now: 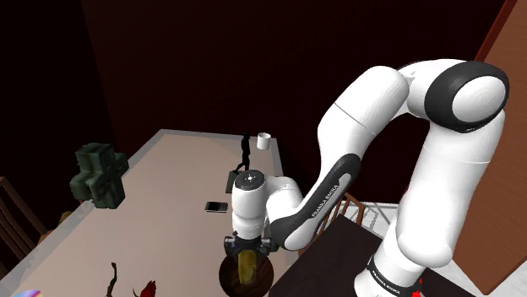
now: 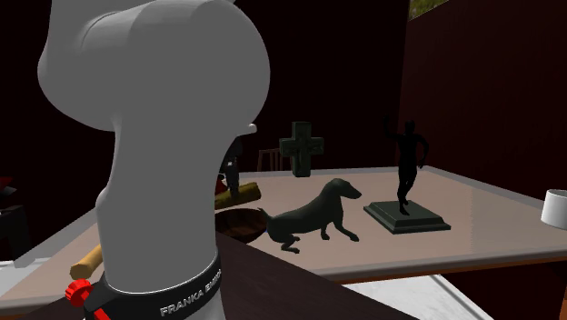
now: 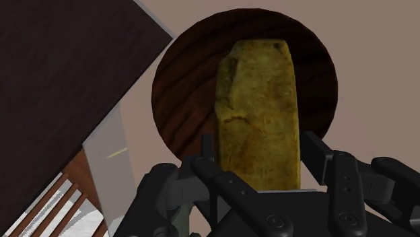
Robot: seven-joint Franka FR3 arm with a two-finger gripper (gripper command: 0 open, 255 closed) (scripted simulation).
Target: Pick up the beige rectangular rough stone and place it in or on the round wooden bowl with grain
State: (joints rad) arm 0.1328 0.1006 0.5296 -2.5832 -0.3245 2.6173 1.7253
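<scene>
The black gripper [image 3: 260,153] has its two fingers clamped on the sides of the yellowish-beige rough stone [image 3: 259,111], which hangs lengthwise directly over the dark round wooden bowl [image 3: 187,94] standing on the pale table [image 1: 169,181] near the stand's corner.

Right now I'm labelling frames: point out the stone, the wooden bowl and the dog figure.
stone [image 3: 259,108], wrist view, rough face.
wooden bowl [image 3: 185,87], wrist view, inner wall.
dog figure [image 2: 304,219], second exterior view, body.
</scene>
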